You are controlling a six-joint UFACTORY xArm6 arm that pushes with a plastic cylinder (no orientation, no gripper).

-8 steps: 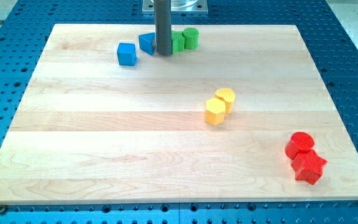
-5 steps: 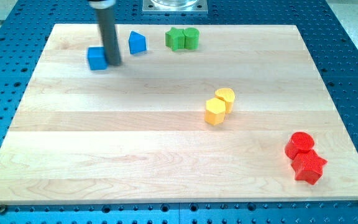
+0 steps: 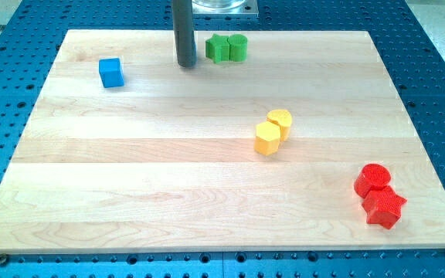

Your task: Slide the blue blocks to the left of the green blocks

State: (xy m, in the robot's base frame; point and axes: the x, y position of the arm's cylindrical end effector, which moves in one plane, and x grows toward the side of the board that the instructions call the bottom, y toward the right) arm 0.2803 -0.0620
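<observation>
A blue cube (image 3: 111,72) lies near the view's top left of the wooden board (image 3: 130,193). Two green blocks stand touching at the view's top: a star-like one (image 3: 219,49) and a cylinder (image 3: 238,47) on its right. My tip (image 3: 185,65) rests on the board just left of the green star-like block and far to the right of the blue cube. A second blue block does not show in this view; the rod (image 3: 185,31) may hide it.
Two yellow blocks (image 3: 273,131) sit touching at the centre right. Two red blocks (image 3: 379,195) sit touching at the bottom right. The board lies on a blue perforated table (image 3: 439,77).
My tip moved from beside the blue cube to the right, to just left of the green blocks. The blue cube shifted a little left. The other blue block no longer shows.
</observation>
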